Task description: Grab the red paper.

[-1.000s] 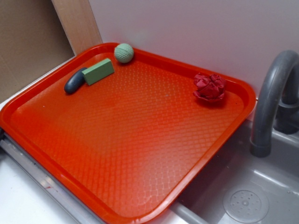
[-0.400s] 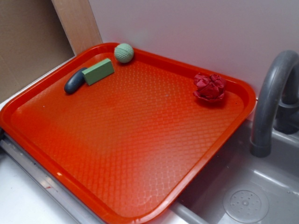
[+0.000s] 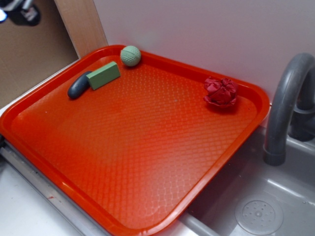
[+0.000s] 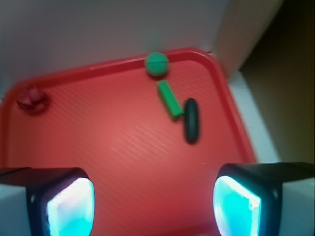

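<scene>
A dark, blurred part of the arm (image 3: pixel 19 12) now shows at the top left corner of the exterior view, where nothing showed a moment ago; the things on the tray lie as before. The fingers (image 4: pixel 153 206) stand wide apart with nothing between them, high over the near part of the orange-red tray (image 3: pixel 147 147). The red paper (image 3: pixel 221 92) sits in the tray's corner nearest the grey faucet (image 3: pixel 285 108), well apart from the fingers. At the opposite far corner lie a green ball (image 3: pixel 130 55), a green block (image 3: pixel 103 75) and a dark oval piece (image 3: pixel 78 86), the block touching the oval piece.
</scene>
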`<action>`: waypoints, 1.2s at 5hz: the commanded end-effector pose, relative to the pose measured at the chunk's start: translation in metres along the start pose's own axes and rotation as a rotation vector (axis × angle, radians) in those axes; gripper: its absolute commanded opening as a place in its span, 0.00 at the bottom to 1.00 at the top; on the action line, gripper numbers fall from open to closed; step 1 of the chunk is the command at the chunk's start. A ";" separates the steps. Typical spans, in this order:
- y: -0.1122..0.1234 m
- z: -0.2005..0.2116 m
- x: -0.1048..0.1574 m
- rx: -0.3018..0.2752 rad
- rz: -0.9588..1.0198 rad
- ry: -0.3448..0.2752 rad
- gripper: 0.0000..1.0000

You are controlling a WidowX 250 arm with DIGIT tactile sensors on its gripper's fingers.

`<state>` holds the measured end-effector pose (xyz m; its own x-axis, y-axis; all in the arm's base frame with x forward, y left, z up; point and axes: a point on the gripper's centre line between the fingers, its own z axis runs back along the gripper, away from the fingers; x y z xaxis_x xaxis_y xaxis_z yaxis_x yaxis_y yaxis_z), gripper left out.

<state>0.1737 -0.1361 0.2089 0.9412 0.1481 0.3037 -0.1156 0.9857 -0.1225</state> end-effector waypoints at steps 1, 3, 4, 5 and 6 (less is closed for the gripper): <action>-0.071 -0.033 0.050 -0.108 -0.005 -0.106 1.00; -0.124 -0.080 0.073 -0.099 -0.061 -0.116 1.00; -0.144 -0.102 0.079 -0.066 -0.100 -0.085 1.00; -0.164 -0.123 0.081 -0.064 -0.122 -0.054 1.00; -0.183 -0.140 0.083 -0.059 -0.124 -0.037 1.00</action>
<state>0.3152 -0.3042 0.0900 0.9551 0.0265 0.2950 -0.0049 0.9973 -0.0737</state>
